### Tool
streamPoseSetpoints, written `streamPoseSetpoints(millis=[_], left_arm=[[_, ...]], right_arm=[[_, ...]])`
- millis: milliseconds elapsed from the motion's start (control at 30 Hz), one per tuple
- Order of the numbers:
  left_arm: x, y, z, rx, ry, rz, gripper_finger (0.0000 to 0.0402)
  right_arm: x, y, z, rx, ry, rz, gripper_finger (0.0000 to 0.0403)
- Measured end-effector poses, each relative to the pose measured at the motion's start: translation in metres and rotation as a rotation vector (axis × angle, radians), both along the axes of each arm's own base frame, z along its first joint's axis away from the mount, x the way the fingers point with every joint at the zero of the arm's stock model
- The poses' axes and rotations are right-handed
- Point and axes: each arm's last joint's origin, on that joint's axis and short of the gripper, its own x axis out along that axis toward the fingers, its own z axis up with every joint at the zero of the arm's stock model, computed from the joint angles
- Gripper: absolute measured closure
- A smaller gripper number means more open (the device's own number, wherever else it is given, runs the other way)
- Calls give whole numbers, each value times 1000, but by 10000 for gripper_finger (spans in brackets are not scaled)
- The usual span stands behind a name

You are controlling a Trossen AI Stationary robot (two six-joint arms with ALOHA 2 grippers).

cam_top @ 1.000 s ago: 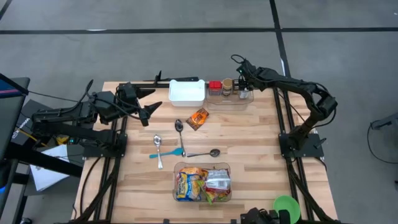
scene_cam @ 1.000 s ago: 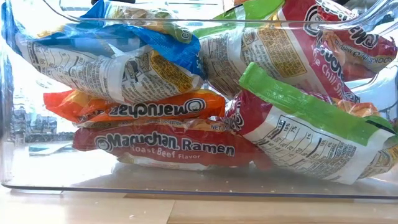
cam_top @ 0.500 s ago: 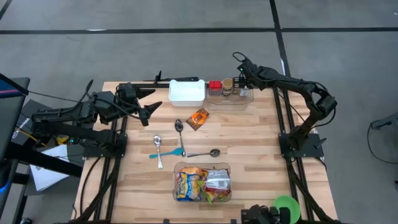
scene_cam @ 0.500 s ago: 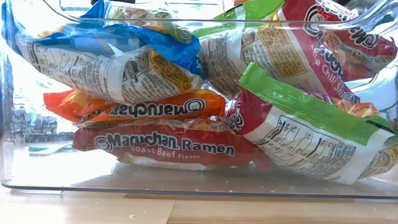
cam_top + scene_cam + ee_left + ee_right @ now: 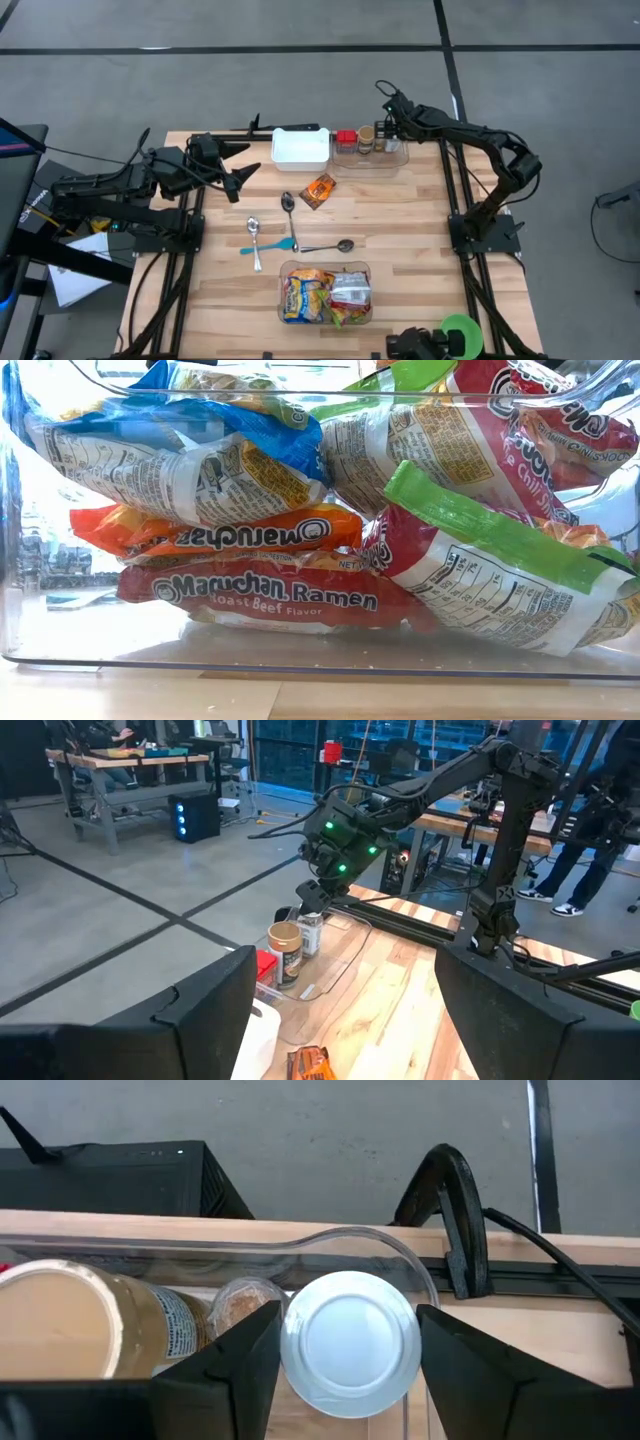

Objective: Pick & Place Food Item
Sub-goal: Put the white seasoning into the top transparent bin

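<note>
We see a light wooden table (image 5: 420,230) on a grey concrete floor crossed by dark lines. At the table's far edge sit a white container (image 5: 300,148) and, beside it toward the right, a clear tray (image 5: 372,161) holding a red-capped jar (image 5: 345,139), a brown spice jar (image 5: 366,138) and a white-lidded shaker (image 5: 350,1342). Near the table's middle lie an orange snack packet (image 5: 319,190), three spoons (image 5: 288,204) and a teal utensil (image 5: 268,246). At the near edge a clear bin (image 5: 300,660) is packed with ramen packets (image 5: 265,592). Beyond the table the room shows workbenches, glass walls and a person's legs (image 5: 565,870) at the far side.

The right gripper (image 5: 392,128) hangs over the tray's right end at the far edge, its two fingers (image 5: 225,1365) partly spread either side of the white-lidded shaker; we cannot tell whether they touch it. The left gripper (image 5: 245,176) waits over the table's left edge, fingers wide apart and holding nothing.
</note>
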Motion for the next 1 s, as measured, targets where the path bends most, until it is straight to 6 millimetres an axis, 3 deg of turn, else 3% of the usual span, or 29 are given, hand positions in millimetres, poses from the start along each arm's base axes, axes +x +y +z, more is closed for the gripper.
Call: streamPoseSetpoints(millis=[200, 567, 1000], left_arm=[[0, 0, 0, 0, 0, 0, 101], [0, 0, 0, -10, -6, 1, 101], [0, -1, 0, -9, -5, -8, 101]], right_arm=[[3, 1, 1, -12, -5, 14, 162], [15, 9, 6, -44, -14, 72, 157], [21, 17, 42, -159, 39, 107, 157]])
